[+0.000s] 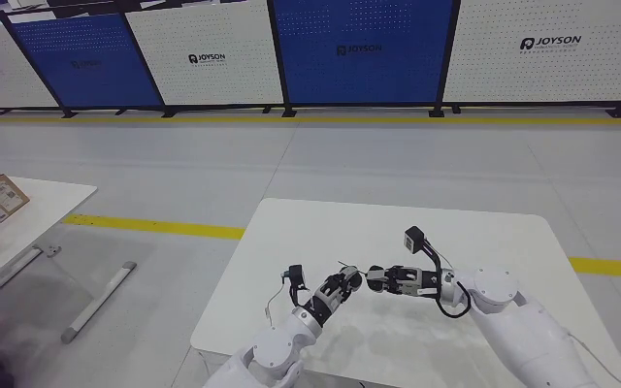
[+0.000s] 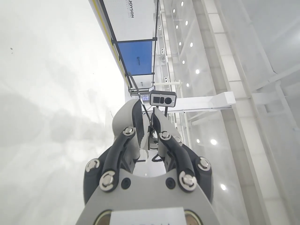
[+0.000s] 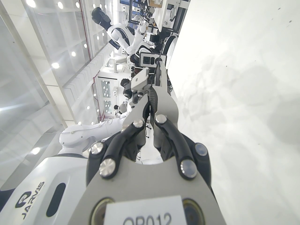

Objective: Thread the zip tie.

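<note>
Above the table, the zip tie was pinched by the right gripper, with the left gripper still slightly open around it, held tip-to-tip, seemingly for threading

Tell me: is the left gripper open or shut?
Slightly open: the left gripper is closing on the thin black zip tie.

The two end effectors meet tip to tip above the near middle of the bench, the left end effector left of the right end effector. The zip tie sits between them, one end jutting toward the far side. A second bench stands well apart at the left. A floor line runs behind both, with wall panels farthest back.
</note>
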Controlling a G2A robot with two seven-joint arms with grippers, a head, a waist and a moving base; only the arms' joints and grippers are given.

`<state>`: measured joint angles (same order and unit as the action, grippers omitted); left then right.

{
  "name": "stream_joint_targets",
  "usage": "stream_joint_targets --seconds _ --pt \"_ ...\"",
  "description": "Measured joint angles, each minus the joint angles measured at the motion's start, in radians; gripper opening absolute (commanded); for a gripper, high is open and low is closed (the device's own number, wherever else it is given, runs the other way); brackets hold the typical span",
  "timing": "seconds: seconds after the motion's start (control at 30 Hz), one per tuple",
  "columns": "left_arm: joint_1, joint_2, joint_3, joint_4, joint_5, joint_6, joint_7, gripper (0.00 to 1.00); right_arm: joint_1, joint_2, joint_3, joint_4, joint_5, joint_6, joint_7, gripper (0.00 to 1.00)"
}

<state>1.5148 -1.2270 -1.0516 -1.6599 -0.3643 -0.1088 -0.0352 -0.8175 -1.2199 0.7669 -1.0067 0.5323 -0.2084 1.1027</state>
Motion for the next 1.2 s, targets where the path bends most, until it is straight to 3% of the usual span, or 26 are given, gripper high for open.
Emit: stream_joint_targets --seconds 0.2,0.63,0.73,0.83,1.2 --pt "-0.003 -0.002 0.001 0.005 0.01 0.007 0.004 0.32 0.0 0.0 0.0 0.0 0.0 0.0 0.0 0.0" --pt "-0.029 -0.013 0.007 0.026 -0.01 0.014 0.035 0.22 0.0 0.0 0.0 0.0 0.0 0.0 0.0 0.0" --pt "-0.035 -0.017 0.011 0.033 -0.013 0.012 0.044 0.26 0.0 0.0 0.0 0.0 0.0 0.0 0.0 0.0" --pt "-0.038 -0.019 0.011 0.036 -0.016 0.007 0.05 0.22 0.0 0.0 0.0 0.0 0.0 0.0 0.0 0.0" --pt "-0.01 -0.017 -0.018 0.014 -0.034 -0.04 0.014 0.2 0.0 0.0 0.0 0.0 0.0 0.0 0.0 0.0"
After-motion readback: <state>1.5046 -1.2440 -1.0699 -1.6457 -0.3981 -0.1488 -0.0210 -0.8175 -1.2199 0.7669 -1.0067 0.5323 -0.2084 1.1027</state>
